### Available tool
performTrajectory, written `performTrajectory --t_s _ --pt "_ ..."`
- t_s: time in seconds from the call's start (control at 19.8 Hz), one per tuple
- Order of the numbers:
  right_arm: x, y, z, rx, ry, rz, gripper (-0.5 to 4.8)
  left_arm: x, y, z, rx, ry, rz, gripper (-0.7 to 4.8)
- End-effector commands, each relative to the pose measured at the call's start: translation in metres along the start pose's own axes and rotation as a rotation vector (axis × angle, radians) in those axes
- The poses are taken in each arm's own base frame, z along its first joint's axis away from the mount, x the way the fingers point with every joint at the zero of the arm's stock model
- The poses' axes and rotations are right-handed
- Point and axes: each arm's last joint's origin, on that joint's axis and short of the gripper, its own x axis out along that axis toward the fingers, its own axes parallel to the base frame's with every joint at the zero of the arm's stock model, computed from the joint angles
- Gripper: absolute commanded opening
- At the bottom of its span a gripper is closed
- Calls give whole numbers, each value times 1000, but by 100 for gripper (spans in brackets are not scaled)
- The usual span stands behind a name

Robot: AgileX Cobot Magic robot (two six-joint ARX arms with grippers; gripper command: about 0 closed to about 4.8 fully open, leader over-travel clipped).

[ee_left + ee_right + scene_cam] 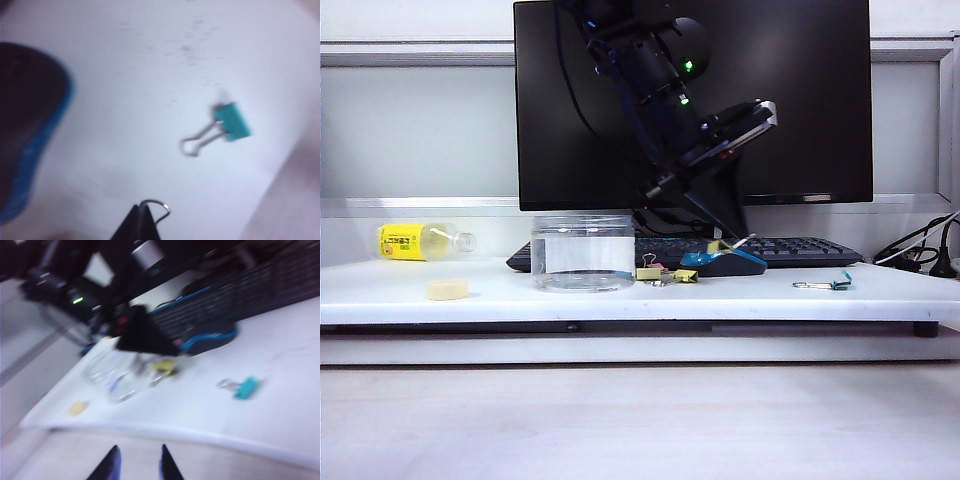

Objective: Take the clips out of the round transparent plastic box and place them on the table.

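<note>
The left gripper (738, 242) hung over the mouse (725, 262), just right of the round transparent plastic box (584, 252). Its jaws were pinched together, and in the left wrist view a silver wire loop (159, 206) stuck out from the black tip (137, 225), so it had hold of one small clip (colour hidden by the fingers in that view; the exterior view showed a yellowish scrap at the tip). The left arm (650, 80) came down in front of the dark monitor (800, 100).

The box stood upright on the table (500, 295), open-mouthed, toward the left of centre. I could not tell whether anything remained inside. Two or three clips (665, 273) lay on the table just beside the box, on its right, yellow ones mostly.

A teal clip (232, 122) with long silver handles lay well apart, further right on the table. A yellow-labelled bottle (420, 241) lay on its side far left; a pale round disc (447, 289) sat in front of it. A keyboard (790, 250) ran behind the mouse.

The right gripper (137, 465) was held back from the table's front edge, fingers parted with nothing between them, out of the exterior view.
</note>
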Motion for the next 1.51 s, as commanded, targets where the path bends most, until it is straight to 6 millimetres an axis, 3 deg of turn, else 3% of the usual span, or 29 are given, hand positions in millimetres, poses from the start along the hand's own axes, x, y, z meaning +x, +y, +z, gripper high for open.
performTrajectory --t_s 0.05,0.25,0.4,0.55,0.71,1.06,1.16,1.26,1.46,1.51 --pt "0 3 2 3 7 63 107 7 1 -2 -9 13 -26 -5" --pt "0 6 5 -1 -8 102 107 17 4 -7 -27 46 -35 0" --pt "-1 7 5 -1 -9 109 107 19 5 -6 -27 43 -35 121" --pt "-1 7 5 4 -3 118 107 18 6 -7 -28 44 -35 126" --pt "-1 7 5 3 5 130 107 18 6 -7 -29 45 -34 206" --pt "-1 7 5 4 5 130 107 10 3 -3 -35 24 -31 217" --pt "-1 7 5 3 4 130 107 -8 -4 4 -18 -17 -25 217" --pt "-1 7 5 1 1 126 107 -41 -16 15 15 -92 -16 216" --pt "-1 6 7 -13 -40 76 107 -139 -53 28 102 -295 18 216" --pt "-1 7 9 -26 -66 70 108 -172 -66 26 133 -357 29 216"
